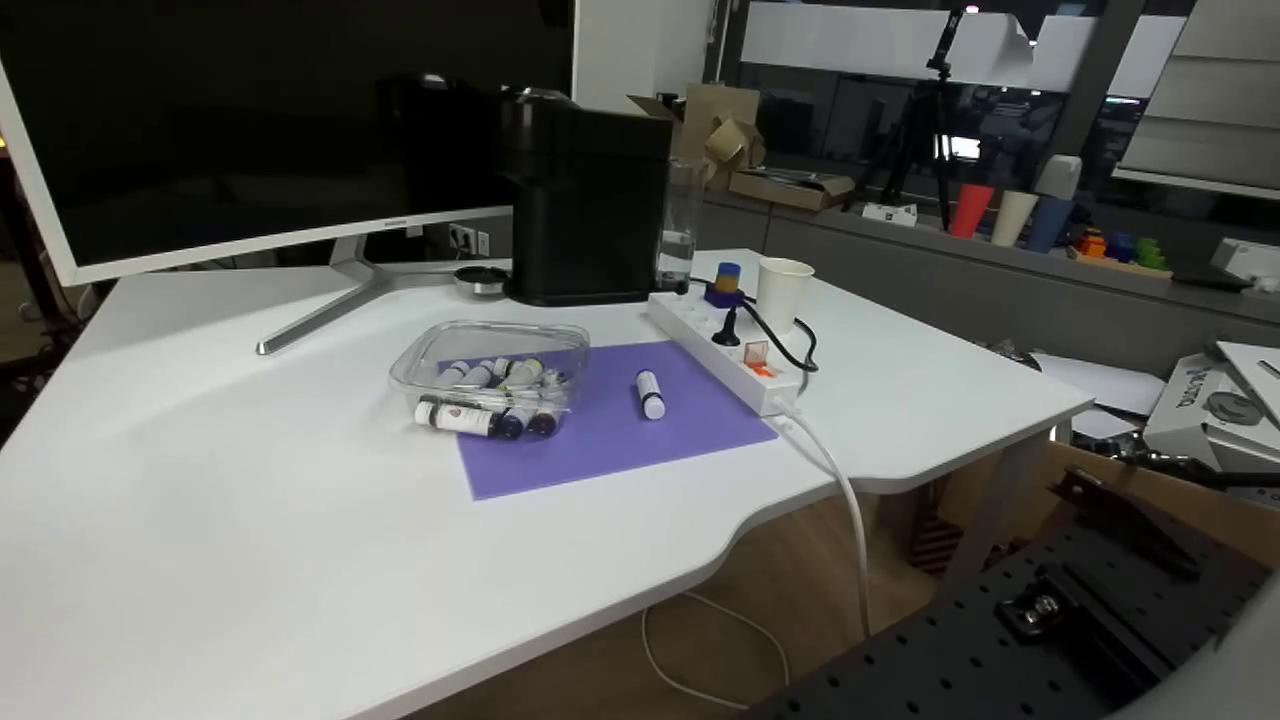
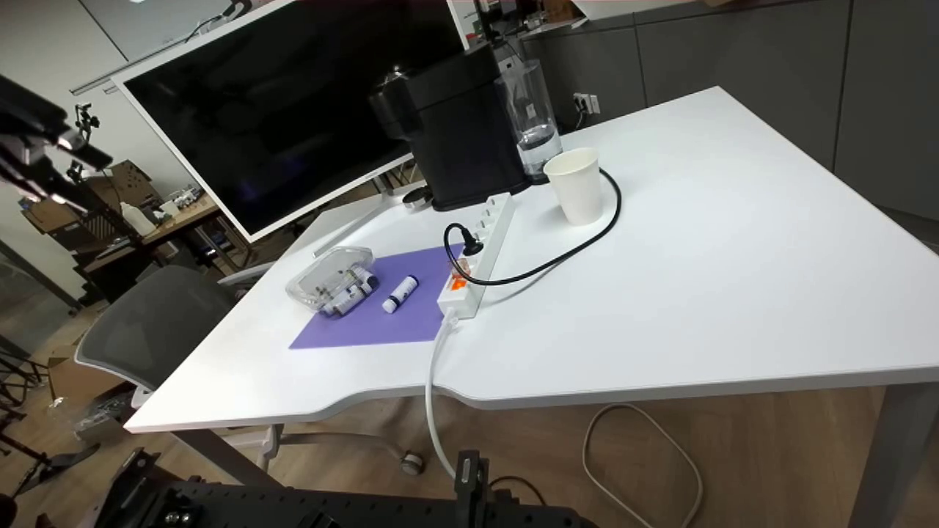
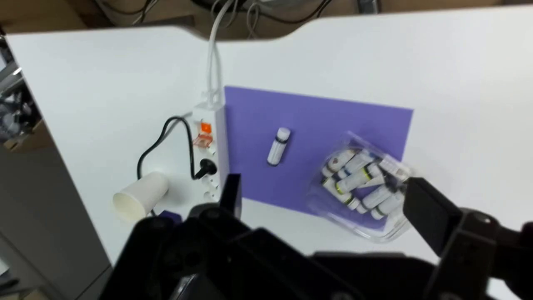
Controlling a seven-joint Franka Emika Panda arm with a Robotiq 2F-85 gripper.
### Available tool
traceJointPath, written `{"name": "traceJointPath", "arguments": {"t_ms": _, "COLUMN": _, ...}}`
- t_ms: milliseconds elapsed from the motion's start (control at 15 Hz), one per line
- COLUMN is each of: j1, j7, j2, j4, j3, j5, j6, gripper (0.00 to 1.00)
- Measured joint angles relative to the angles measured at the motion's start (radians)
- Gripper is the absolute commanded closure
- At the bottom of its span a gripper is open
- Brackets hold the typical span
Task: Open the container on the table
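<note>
The container, a shallow clear plastic box, shows in both exterior views (image 1: 470,347) (image 2: 331,265) and in the wrist view (image 3: 331,204). Several white vials with dark bands show through it. It sits partly on a purple sheet and partly on the white table (image 1: 250,480) (image 2: 697,279) (image 3: 466,75). I cannot tell whether a lid covers it. My gripper (image 3: 325,183) is open and empty, its fingers wide apart above the table, with the container below near the right finger. In an exterior view the gripper (image 2: 94,183) hangs high at the left edge, away from the container.
A loose white vial (image 3: 279,146) lies on the purple sheet (image 3: 266,112). A white power strip (image 1: 725,350) with a black cable borders the sheet. A paper cup (image 2: 576,187), tall black box (image 1: 590,200) and large monitor (image 1: 280,120) stand around it.
</note>
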Motion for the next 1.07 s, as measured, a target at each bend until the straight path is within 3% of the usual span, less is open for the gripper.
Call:
{"name": "traceJointPath", "arguments": {"t_ms": 400, "j1": -0.198, "j7": 0.124, "j2": 0.135, "j4": -0.025, "j3": 0.063, "j5": -0.43, "j6": 0.345, "gripper": 0.0}}
{"name": "traceJointPath", "arguments": {"t_ms": 600, "j1": -0.264, "j7": 0.203, "j2": 0.252, "j4": -0.006, "j3": 0.072, "j5": -0.613, "j6": 0.446, "gripper": 0.0}}
{"name": "traceJointPath", "arguments": {"t_ms": 867, "j1": -0.231, "j7": 0.273, "j2": 0.433, "j4": 0.065, "j3": 0.038, "j5": -0.752, "j6": 0.484, "gripper": 0.0}}
{"name": "traceJointPath", "arguments": {"t_ms": 1067, "j1": -0.136, "j7": 0.246, "j2": 0.565, "j4": 0.119, "j3": -0.034, "j5": -0.712, "j6": 0.478, "gripper": 0.0}}
